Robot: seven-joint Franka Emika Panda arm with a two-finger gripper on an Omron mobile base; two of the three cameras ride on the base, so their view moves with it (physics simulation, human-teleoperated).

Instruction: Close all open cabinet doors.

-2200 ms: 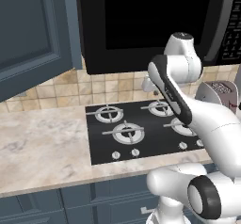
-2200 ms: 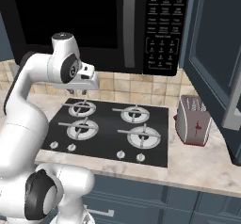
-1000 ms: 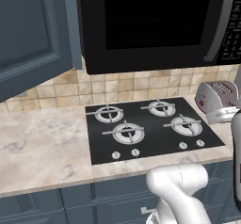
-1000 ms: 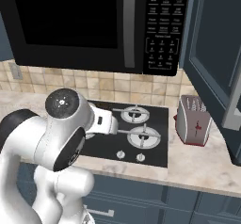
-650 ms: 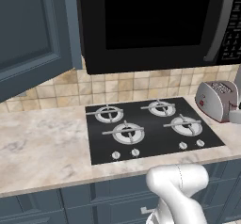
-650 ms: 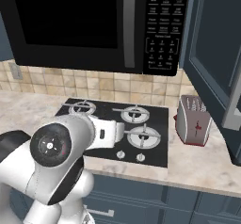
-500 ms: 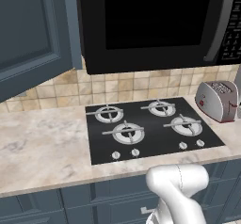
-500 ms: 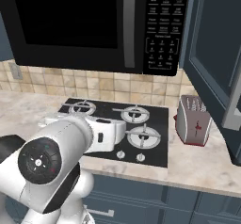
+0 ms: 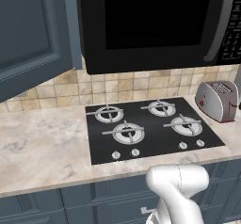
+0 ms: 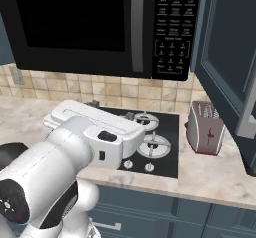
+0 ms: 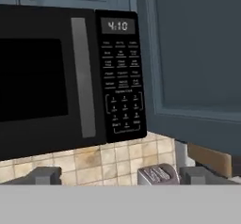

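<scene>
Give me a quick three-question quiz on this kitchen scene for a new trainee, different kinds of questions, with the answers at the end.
1. True or false: the upper cabinet door right of the microwave stands open.
2. What sits on the counter right of the cooktop? A) kettle B) toaster C) pan
3. Fill in: the microwave clock in the hand view reads ____.

Key: 1 true. 2 B, the toaster. 3 4:10.

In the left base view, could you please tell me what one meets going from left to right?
Open slate-blue cabinet door → glossy black microwave above the black four-burner cooktop → silver toaster.
</scene>
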